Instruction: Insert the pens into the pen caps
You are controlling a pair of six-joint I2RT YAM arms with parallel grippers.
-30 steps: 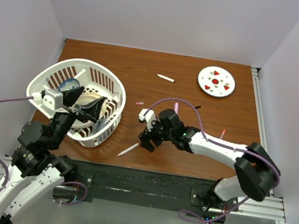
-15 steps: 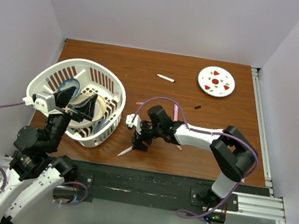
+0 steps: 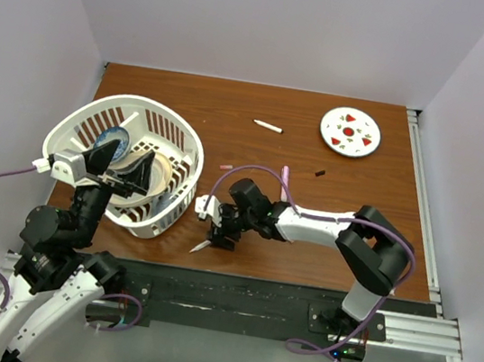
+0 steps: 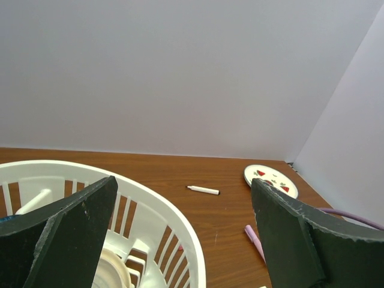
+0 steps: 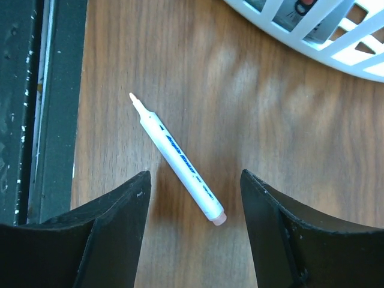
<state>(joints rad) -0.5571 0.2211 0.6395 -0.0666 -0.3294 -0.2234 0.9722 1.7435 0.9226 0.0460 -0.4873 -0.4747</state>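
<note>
A white pen (image 3: 203,244) with blue print lies near the table's front edge; in the right wrist view it (image 5: 180,161) lies slanted, its tip pointing up-left. My right gripper (image 3: 221,232) is open and low over the pen, and in its own view (image 5: 195,198) the two fingers stand either side of the pen's pinkish rear end without touching it. A second white pen (image 3: 267,126) lies at the back, a pink pen (image 3: 286,176) mid-table, a pink cap (image 3: 225,168) and a black cap (image 3: 320,172) near it. My left gripper (image 3: 120,172) is open and empty above the basket.
A white slatted basket (image 3: 134,110) holding dishes stands at the left; its rim (image 5: 312,24) is close to the right gripper. A round white plate (image 3: 351,131) with red spots sits at the back right. The black front rail (image 5: 36,108) is just beyond the pen.
My right gripper has moved left and toward the front edge, coming down over the white pen. The left gripper has shifted slightly above the basket.
</note>
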